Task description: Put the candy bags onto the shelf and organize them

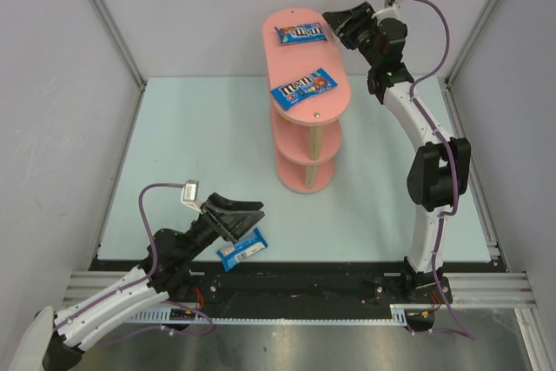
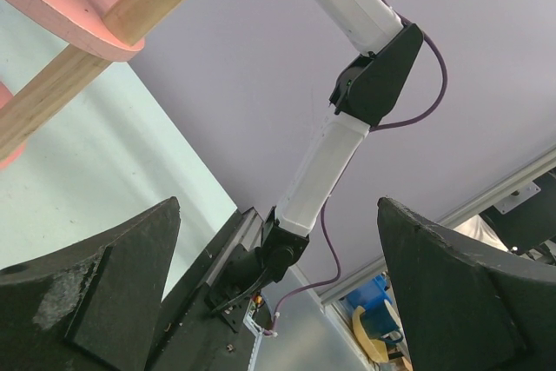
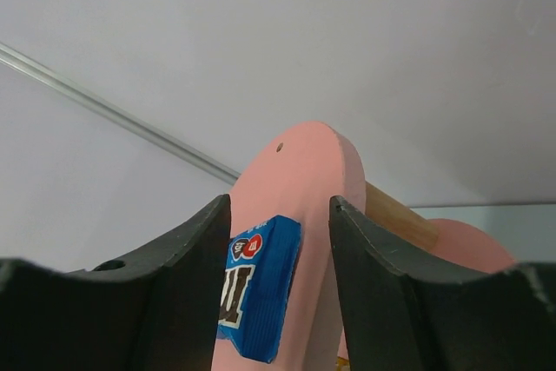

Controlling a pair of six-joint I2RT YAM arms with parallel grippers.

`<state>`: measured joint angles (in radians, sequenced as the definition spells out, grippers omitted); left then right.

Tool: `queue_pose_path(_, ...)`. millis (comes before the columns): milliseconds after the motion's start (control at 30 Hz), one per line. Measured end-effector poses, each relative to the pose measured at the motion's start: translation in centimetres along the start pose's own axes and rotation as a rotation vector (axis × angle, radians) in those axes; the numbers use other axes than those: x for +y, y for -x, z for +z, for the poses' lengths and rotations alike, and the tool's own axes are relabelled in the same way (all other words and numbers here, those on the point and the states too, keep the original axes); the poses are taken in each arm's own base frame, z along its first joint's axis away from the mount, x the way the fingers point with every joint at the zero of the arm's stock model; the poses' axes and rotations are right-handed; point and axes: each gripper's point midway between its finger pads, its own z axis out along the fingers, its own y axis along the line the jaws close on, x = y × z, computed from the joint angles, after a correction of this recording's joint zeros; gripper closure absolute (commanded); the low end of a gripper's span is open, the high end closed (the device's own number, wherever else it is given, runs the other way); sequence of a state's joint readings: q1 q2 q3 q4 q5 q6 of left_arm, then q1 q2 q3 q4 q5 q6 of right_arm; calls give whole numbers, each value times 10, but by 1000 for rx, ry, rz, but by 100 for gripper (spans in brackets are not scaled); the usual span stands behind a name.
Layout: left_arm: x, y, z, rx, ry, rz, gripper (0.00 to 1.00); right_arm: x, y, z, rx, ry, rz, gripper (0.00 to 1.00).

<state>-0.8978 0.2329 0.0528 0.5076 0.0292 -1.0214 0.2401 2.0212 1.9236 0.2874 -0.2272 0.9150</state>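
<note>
The glossy blue flat packet [image 1: 301, 34] at twelve o'clock on the pink oval top board [image 1: 297, 60] and its twin [image 1: 304, 87] at six o'clock both read "m&m's".

The top camera looks down on the whole table [image 1: 191, 145]. The left wrist one looks sideways across the table. The right one is very close to the shelf [image 3: 313, 180]. All three see it.

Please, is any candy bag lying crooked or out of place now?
Yes. On the shelf's top board, the nearer blue bag lies askew, while the farther bag lies almost straight across. A third blue bag lies at the table's near edge by the open left hand, not on the shelf.
</note>
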Motion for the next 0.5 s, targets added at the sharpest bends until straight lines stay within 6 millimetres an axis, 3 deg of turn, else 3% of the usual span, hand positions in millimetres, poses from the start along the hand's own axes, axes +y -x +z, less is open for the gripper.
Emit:
queue_pose_path(267,14,-3,-1,5,61,1,0,-15,23,-19,-28,-34,-10,44)
queue_pose_path(367,29,-4,-4,8,138,11,0,-26,38,-43,-50,-70,-20,44)
queue_pose_path(500,51,1,-13,11,307,32,0,-44,47,-92,-71,-156,-29,44)
